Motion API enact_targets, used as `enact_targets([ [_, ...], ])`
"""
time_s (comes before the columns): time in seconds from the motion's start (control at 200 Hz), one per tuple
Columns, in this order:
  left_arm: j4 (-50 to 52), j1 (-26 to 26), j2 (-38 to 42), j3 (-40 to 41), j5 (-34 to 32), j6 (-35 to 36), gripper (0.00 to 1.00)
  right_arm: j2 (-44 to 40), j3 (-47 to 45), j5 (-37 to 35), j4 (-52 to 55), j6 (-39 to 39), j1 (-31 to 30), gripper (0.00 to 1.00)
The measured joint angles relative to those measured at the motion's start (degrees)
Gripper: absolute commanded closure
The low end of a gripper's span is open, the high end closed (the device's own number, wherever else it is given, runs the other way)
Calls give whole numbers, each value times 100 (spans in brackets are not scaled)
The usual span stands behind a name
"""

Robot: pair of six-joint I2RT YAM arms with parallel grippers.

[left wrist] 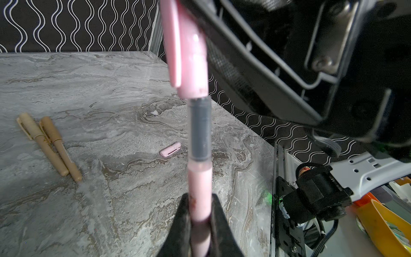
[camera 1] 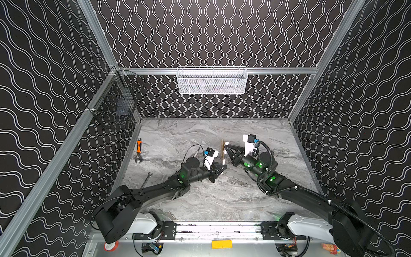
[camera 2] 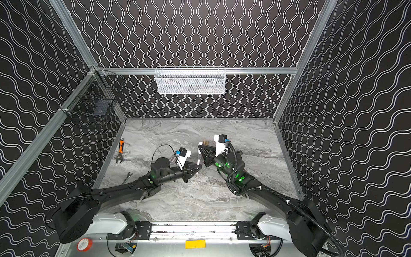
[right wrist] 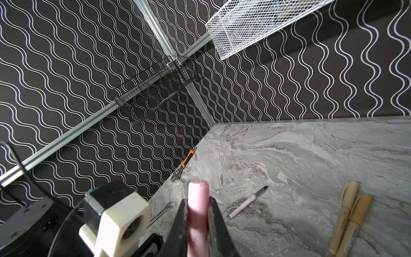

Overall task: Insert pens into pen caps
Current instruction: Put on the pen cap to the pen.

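My left gripper [left wrist: 200, 198] is shut on a pale pink pen [left wrist: 199, 178]. Its dark front section [left wrist: 199, 129] reaches up to the mouth of a pink pen cap [left wrist: 191, 55], and the tip is hidden inside. My right gripper [right wrist: 198, 200] is shut on that cap [right wrist: 198, 191]. In both top views the two grippers [camera 1: 224, 166] [camera 1: 225, 145] meet tip to tip above mid-table. Another pink pen [right wrist: 248, 202] lies uncapped on the marble, and a loose pink cap [left wrist: 170, 149] lies apart from it. Two tan pens [left wrist: 42, 144] [left wrist: 60, 149] lie side by side with caps on.
An orange-handled wrench [camera 1: 139, 150] lies by the left wall and a thin silver spanner [camera 1: 146, 179] nearer the front. A white mesh basket [camera 1: 212, 81] hangs on the back rail, a black wire basket [camera 1: 115, 100] on the left rail.
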State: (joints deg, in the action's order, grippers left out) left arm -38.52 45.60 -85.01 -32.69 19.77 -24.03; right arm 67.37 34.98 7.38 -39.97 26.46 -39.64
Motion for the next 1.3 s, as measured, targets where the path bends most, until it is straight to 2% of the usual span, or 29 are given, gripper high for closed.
enact_targets([
  [0.581, -111, 0, -44, -33, -114, -4, 98, 35, -46, 208, 66, 76, -28, 87],
  [0.901, -7, -2, 114, -210, -435, 42, 99, -175, -153, 341, 142, 87, -72, 79],
  [1.301, 323, -2, 184, -647, -863, 522, 100, -925, -46, 210, 1027, -400, -81, 45],
])
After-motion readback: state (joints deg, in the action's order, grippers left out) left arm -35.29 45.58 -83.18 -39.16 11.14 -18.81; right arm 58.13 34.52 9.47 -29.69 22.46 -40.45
